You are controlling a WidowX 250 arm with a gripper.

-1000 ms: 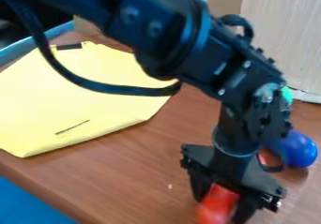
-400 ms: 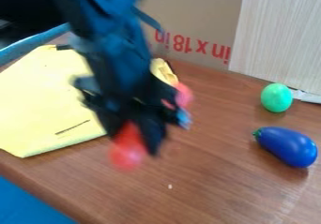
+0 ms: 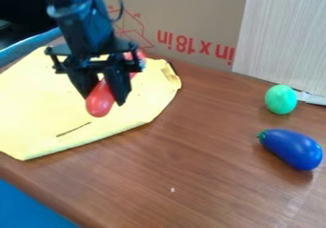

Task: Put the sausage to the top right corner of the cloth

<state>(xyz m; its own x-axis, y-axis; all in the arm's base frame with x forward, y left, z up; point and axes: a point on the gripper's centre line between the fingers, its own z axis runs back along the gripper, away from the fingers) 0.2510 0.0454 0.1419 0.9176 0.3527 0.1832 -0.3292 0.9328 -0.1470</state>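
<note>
Red sausage (image 3: pixel 100 99) in the gripper (image 3: pixel 103 89); yellow cloth (image 3: pixel 47 105) behind.

Looks down at a slant onto the wooden table (image 3: pixel 210 170), from above its near side; faces across it toward the cardboard (image 3: pixel 191 12) and the pale panel (image 3: pixel 280 31) at the back; sits fairly close in, cutting off the table at the right and bottom and the yellow cloth (image 3: pixel 38 103) at the left; takes in, past the table's lower-left edge, a blue surface (image 3: pixel 28 205) below.
</note>
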